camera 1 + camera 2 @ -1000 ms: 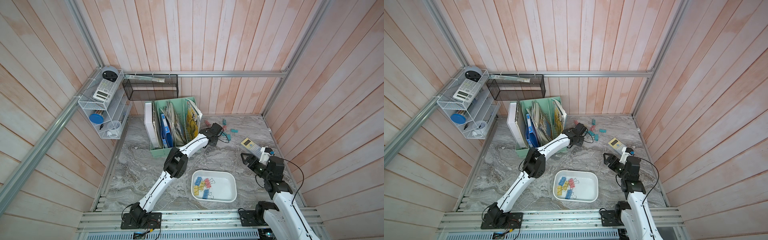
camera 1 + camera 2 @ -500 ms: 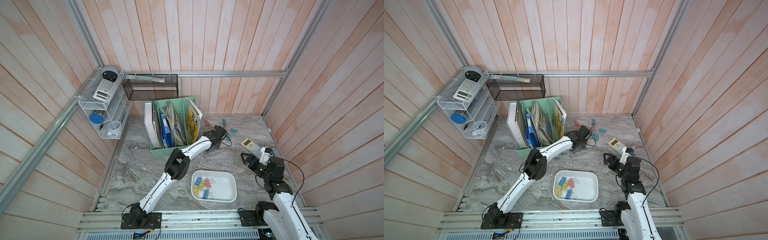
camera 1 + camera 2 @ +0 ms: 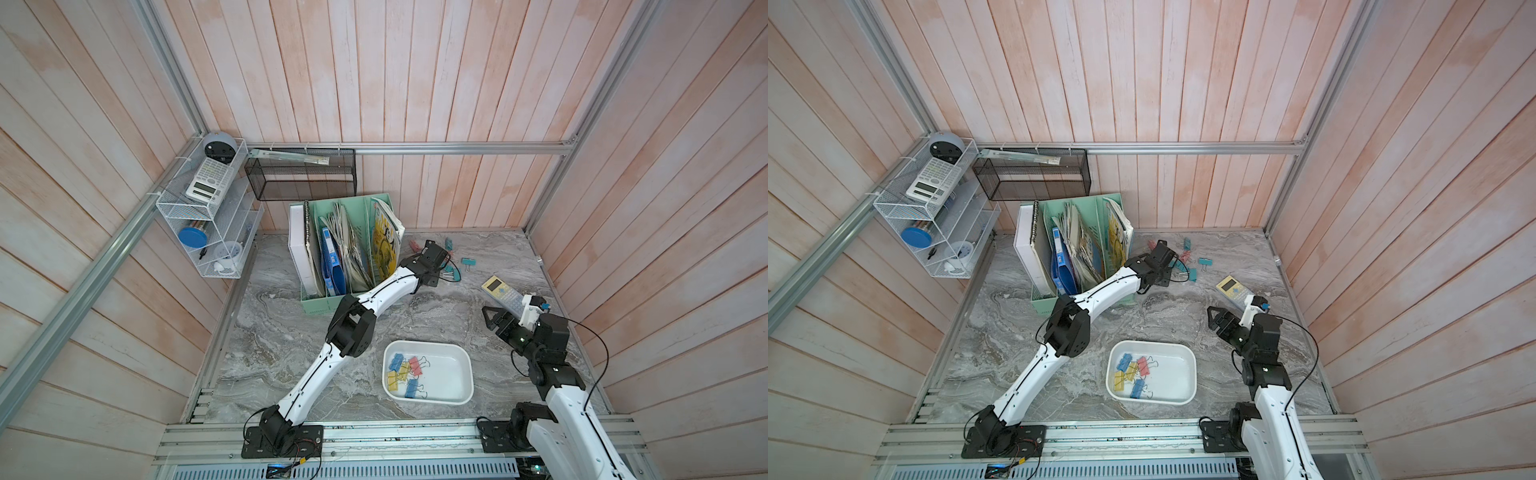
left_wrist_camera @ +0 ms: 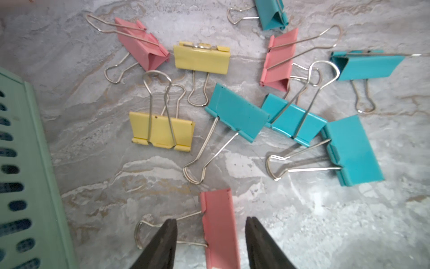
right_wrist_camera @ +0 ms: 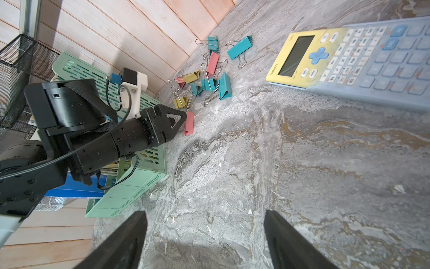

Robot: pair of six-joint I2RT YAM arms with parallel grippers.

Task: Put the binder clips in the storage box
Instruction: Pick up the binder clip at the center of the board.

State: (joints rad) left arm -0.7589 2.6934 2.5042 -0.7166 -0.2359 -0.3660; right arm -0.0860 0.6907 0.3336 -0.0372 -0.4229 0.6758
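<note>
Several pink, yellow and teal binder clips [image 4: 237, 111] lie loose on the marble table beside the file holder, also seen in the right wrist view [image 5: 204, 76] and in a top view [image 3: 468, 262]. My left gripper [image 4: 211, 219] is low over this pile, jaws open. They straddle a pink clip [image 4: 221, 230] without pinching it; one finger [image 4: 166, 242] overlaps its wire handle. The white storage box [image 3: 451, 374] near the front holds several clips [image 3: 405, 374] in blue, yellow and pink. My right gripper [image 5: 204, 212] is open above bare table, right of the box.
A yellow-and-blue calculator [image 3: 500, 293] lies just beyond my right gripper [image 3: 496, 318]. The mint-green file holder [image 3: 345, 249], full of folders, stands close to my left gripper [image 3: 1167, 259]. A black mesh basket [image 3: 301, 174] and a white wire shelf [image 3: 203, 216] hang on the walls.
My left gripper has shifted slightly over the clip pile next to the file holder. The right arm and the clips in the box have not moved.
</note>
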